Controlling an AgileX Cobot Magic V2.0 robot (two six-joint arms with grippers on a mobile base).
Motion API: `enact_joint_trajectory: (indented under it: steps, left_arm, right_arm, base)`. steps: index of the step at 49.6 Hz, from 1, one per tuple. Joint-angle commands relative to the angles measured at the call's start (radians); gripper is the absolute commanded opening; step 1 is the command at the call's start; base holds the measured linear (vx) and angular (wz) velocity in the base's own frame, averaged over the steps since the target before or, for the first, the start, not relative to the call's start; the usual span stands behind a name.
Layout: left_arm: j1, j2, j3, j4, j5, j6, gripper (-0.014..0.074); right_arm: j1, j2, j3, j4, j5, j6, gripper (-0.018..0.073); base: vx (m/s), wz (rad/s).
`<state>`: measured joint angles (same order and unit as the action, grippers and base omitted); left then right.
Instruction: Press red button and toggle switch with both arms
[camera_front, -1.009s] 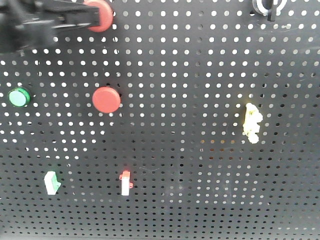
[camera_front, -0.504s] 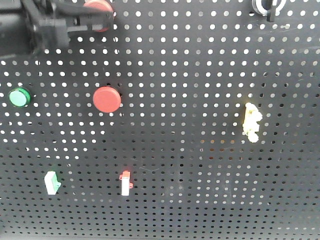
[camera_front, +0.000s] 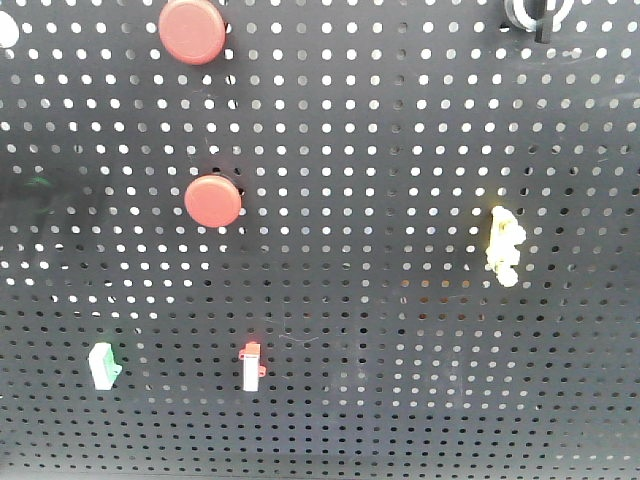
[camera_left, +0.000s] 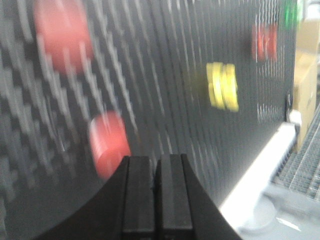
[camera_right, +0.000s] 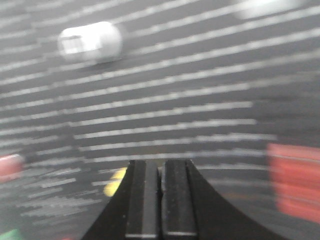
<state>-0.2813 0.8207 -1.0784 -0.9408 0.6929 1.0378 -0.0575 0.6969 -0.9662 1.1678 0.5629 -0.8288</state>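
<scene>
Front-facing view is the black pegboard (camera_front: 400, 140), with a dark, blurred arm at the left edge. The red button (camera_front: 191, 30) sits up near the top edge, left of centre, with the smaller red button (camera_front: 212, 200) below it and well apart. The toggle switch (camera_front: 537, 12) is way over in the top right corner, cut off by the frame, so only part of its silvery ring and black knob peek in. The yellow lever (camera_front: 505, 246) is mid-right, and the green-tipped lever (camera_front: 103, 365) and red-tipped lever (camera_front: 251, 366) are down low on the left. Both wrist views are super smeared. The left end effector (camera_left: 155, 162) has its fingers pressed flat together, pointing at the board near two red blobs; can't tell which is which. The right end effector (camera_right: 161, 166) is pressed together too, facing the board, with a whitish blob up left that's too blurry to name.
</scene>
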Motion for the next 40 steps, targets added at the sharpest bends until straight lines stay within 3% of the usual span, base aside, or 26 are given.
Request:
enact_joint_trajectory:
  steps: [1, 6, 9, 13, 15, 23, 40]
  left_arm:
    - [0.001, -0.113, 0.101, -0.059, -0.124, -0.020, 0.0002]
    - [0.001, -0.196, 0.179, -0.059, -0.153, -0.070, 0.0002]
    - [0.001, -0.232, 0.218, -0.059, -0.156, -0.101, 0.0002]
    - [0.001, -0.258, 0.245, -0.057, -0.154, -0.125, 0.0002]
    - [0.001, -0.262, 0.249, -0.057, -0.153, -0.136, 0.0002]
    - [0.001, -0.260, 0.250, -0.057, -0.155, -0.154, 0.0002]
    - [0.001, -0.260, 0.250, -0.056, -0.153, -0.160, 0.0002]
  right_arm:
    - [-0.004, 0.075, -0.030, 0.361, 0.070, -0.275, -0.0003]
    - [-0.004, 0.160, -0.037, 0.570, 0.118, -0.397, -0.0003]
    - [-0.001, 0.212, -0.071, 0.598, 0.144, -0.395, -0.0003]
    - [0.045, 0.289, -0.147, 0.589, 0.161, -0.388, -0.0003]
    - [0.103, 0.326, -0.204, 0.580, 0.152, -0.390, -0.0003]
    - [0.268, 0.443, -0.370, 0.473, -0.030, -0.340, -0.0003]
    - [0.273, 0.516, -0.445, 0.367, -0.136, -0.281, -0.0003]
  base:
    - [0.00, 0.00]
    - [0.00, 0.00]
    - [0.00, 0.00]
    - [0.00, 0.00]
    - [0.00, 0.00]
    - [0.00, 0.00]
    - [0.00, 0.00]
